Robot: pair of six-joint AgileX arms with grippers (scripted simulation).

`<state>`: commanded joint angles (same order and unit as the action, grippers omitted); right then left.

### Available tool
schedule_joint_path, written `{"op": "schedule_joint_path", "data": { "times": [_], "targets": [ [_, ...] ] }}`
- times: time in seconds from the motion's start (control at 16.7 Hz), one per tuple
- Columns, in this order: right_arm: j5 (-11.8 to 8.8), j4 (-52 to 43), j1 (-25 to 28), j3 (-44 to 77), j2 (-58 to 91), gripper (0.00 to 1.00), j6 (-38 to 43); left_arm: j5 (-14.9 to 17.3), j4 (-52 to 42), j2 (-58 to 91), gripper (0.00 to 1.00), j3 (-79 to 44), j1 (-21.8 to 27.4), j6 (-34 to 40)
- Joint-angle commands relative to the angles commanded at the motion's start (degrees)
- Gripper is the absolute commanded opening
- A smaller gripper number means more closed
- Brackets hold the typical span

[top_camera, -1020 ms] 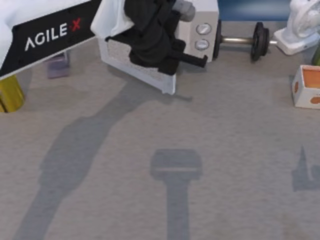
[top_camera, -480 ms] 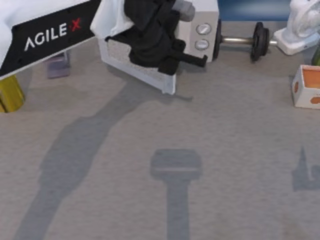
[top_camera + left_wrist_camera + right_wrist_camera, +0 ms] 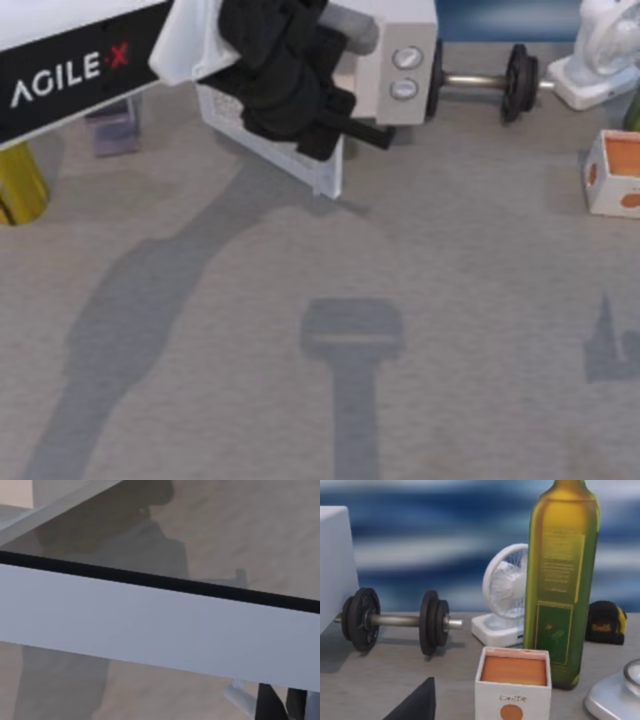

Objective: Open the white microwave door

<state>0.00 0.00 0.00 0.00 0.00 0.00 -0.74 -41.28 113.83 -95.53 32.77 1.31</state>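
Grey, carpet-like table surface (image 3: 450, 300) fills most of the top view, crossed by long arm shadows. At the upper middle of that frame stands the white microwave (image 3: 400, 60), its 2 round grey knobs (image 3: 405, 73) facing the camera. The white microwave door (image 3: 300, 160) is swung partly open, angling out from the upper left toward the centre, its free edge well away from the knob strip. My left arm, lettered AGILEX, comes in from the upper left, and the left gripper (image 3: 350, 120) sits right at the door's upper edge; whether its fingers are apart or closed on the door I cannot tell. In the left wrist view a broad white panel edged with a dark line crosses the frame.

Right of the microwave lies a dumbbell (image 3: 500, 80), then a white fan (image 3: 600, 55) at the upper right corner, and a small white box with orange faces (image 3: 612, 172) at the right edge. The right wrist view shows a green bottle (image 3: 565, 580). The right gripper is not seen in the top view.
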Motion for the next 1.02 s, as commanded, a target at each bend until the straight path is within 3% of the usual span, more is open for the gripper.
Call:
{"op": "schedule_joint_path", "data": {
  "times": [1.02],
  "targets": [
    [0.0, 0.0, 0.0, 0.0, 0.0, 1.0, 0.0, 1.0, 0.5, -1.2, 0.0, 1.7, -0.6, -1.9]
  ]
}}
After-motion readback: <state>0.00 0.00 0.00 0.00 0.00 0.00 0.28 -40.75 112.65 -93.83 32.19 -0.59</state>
